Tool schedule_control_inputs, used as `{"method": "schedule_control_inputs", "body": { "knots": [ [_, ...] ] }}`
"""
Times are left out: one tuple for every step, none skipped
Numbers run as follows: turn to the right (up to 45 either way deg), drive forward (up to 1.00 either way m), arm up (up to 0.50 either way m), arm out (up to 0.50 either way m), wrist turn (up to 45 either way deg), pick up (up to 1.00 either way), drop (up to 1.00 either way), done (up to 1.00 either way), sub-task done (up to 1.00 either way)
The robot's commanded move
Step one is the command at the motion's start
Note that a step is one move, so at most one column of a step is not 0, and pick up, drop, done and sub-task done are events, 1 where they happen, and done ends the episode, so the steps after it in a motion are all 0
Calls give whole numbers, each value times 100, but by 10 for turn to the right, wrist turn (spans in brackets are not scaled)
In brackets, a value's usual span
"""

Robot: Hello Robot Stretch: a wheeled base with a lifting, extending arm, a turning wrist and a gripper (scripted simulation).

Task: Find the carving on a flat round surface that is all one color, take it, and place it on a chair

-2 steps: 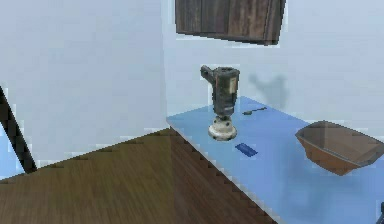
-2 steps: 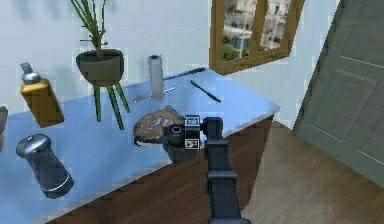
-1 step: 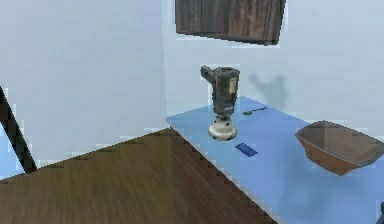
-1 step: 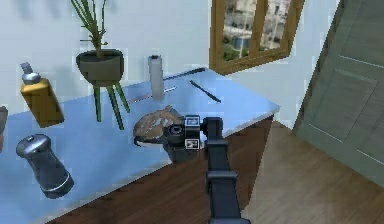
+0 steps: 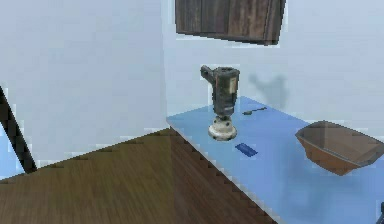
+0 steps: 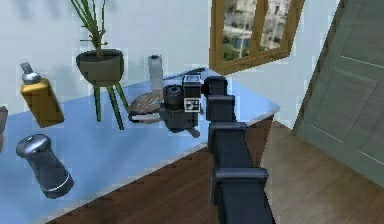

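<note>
Carving (image 5: 221,95) near blue counter (image 5: 270,175) edge — bare wood floor (image 5: 110,185) beyond

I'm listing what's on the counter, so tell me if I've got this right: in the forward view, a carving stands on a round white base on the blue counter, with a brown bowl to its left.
One detail is wrong. In the forward view, the brown bowl sits to the right of the carving, not to its left. The rest holds: the carving stands on a round white base on the blue counter.
</note>
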Motion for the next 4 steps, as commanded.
{"method": "schedule_control_inputs", "body": {
  "knots": [
    [0, 0, 4, 0, 0, 0, 0, 0, 0],
    [0, 0, 0, 0, -450, 0, 0, 0, 0],
    [0, 0, 0, 0, -450, 0, 0, 0, 0],
    [0, 0, 0, 0, -90, 0, 0, 0, 0]
  ]
}}
